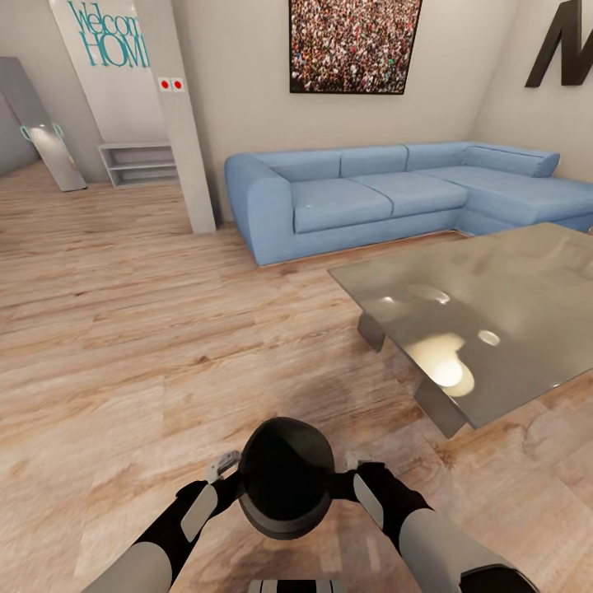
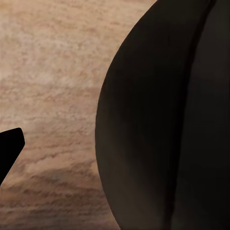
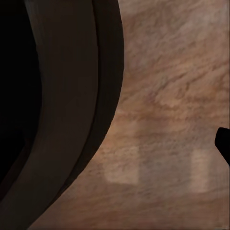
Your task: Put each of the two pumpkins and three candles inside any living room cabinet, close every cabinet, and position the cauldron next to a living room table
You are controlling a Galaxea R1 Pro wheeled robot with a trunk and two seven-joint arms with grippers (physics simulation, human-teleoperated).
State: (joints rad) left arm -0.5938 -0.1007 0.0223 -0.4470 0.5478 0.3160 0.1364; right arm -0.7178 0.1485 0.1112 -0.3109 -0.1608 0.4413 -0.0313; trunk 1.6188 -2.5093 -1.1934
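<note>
Head view: the cauldron (image 1: 286, 476), a round black pot with a dark open mouth, is held up between both arms low in the centre of the picture, above the light wood plank floor (image 1: 123, 329). The left gripper (image 1: 221, 471) is at the pot's left flank and the right gripper (image 1: 356, 482) at its right flank; both meet the rim or wall of the pot, but whether the fingers of either are closed on it or merely pressed against it cannot be told. Left wrist view: the cauldron's bulging black wall (image 2: 163, 124) sits close to the camera, with floor planks behind it and one dark fingertip (image 2: 9, 148) at the picture's edge. Right wrist view: the cauldron's rim and inner wall (image 3: 72, 96) over the floor. A low table (image 1: 486, 313) with a glossy grey top stands ahead to the right, near the cauldron but apart from it. Behind the table is a blue corner sofa (image 1: 387, 193), against the pale wall.
</note>
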